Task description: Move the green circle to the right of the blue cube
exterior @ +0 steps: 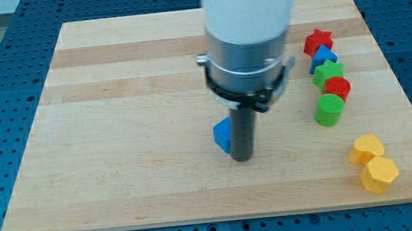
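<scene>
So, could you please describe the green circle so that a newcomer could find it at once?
Start at the column of blocks by the board's right edge. The green circle is its lowest piece, just below the red cylinder. Unlike the green star higher up, it is round and smooth-sided.

Pale wooden bench [115, 101], banded lengthwise in light and slightly darker strips. Near the middle, a blue cube [223, 136], half hidden behind my tip [243, 159], touching it. Toward the right edge, a tight column running from far edge to near: red star [318, 41], blue block [323, 56], green star [328, 72], red cylinder [337, 87], green circle [330, 110], each touching the next. Close to the near right corner, a yellow heart and a yellow hexagon, touching, well apart from the column.
</scene>
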{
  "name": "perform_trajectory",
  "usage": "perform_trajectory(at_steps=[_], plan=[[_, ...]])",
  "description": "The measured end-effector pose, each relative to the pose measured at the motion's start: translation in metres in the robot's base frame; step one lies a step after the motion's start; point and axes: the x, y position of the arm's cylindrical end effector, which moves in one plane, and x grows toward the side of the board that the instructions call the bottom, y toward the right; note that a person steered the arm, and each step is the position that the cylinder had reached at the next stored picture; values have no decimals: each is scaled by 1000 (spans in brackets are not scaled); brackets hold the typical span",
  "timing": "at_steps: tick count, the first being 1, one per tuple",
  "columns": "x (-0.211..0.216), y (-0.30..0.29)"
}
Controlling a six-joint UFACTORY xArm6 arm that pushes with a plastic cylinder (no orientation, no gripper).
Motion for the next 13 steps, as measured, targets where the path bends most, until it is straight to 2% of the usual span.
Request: perform_trajectory(at_steps=[1,2,3,4,6,8,12,13], plan=[[-31,-34],[-72,-40],[-42,-40],[4,-3],[-34,120],[0,140],[-25,214],[-25,177]])
